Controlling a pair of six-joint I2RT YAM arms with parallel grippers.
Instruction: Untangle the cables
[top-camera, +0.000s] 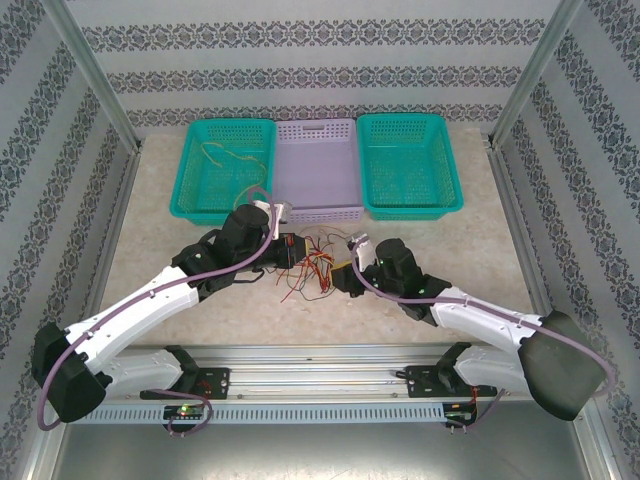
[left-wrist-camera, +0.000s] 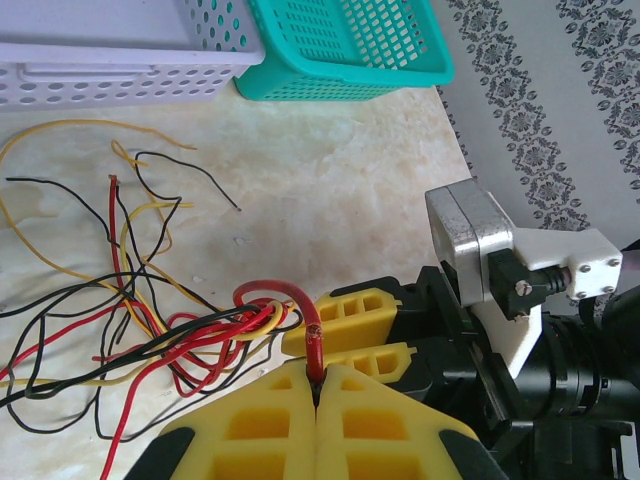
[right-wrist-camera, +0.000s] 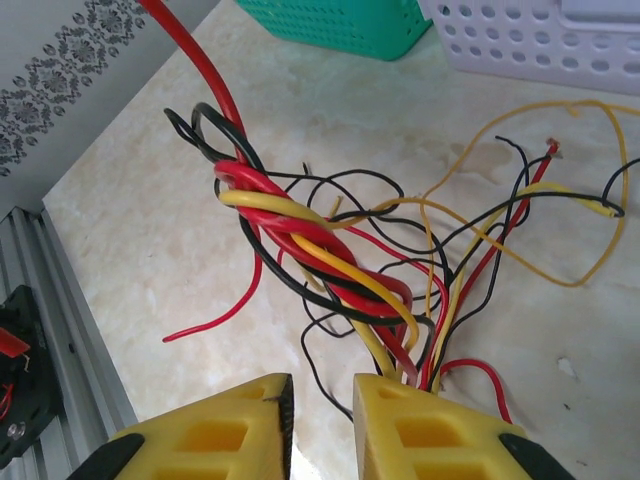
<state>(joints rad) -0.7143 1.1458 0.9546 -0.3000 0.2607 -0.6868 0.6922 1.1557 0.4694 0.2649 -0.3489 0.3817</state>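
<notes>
The cables (top-camera: 310, 270) lie in a tangle of thin yellow, red and black wires on the table between my two grippers. My left gripper (left-wrist-camera: 316, 385) is shut on a thick red cable (left-wrist-camera: 300, 300) that arches up out of the tangle (left-wrist-camera: 150, 330). My right gripper (right-wrist-camera: 322, 400) faces it from the other side with its jaws apart. A thin black wire (right-wrist-camera: 318, 365) crosses the gap. The twisted bundle (right-wrist-camera: 320, 250) runs past the tip of its right finger (right-wrist-camera: 420, 425). From above, the left gripper (top-camera: 285, 250) and the right gripper (top-camera: 343, 277) flank the tangle.
Three baskets stand in a row behind the tangle: a teal basket (top-camera: 190, 205) with a loose yellow wire (top-camera: 228, 155) in it, a pale purple one (top-camera: 318, 213) and another teal one (top-camera: 412, 211). Patterned walls and metal posts enclose the table.
</notes>
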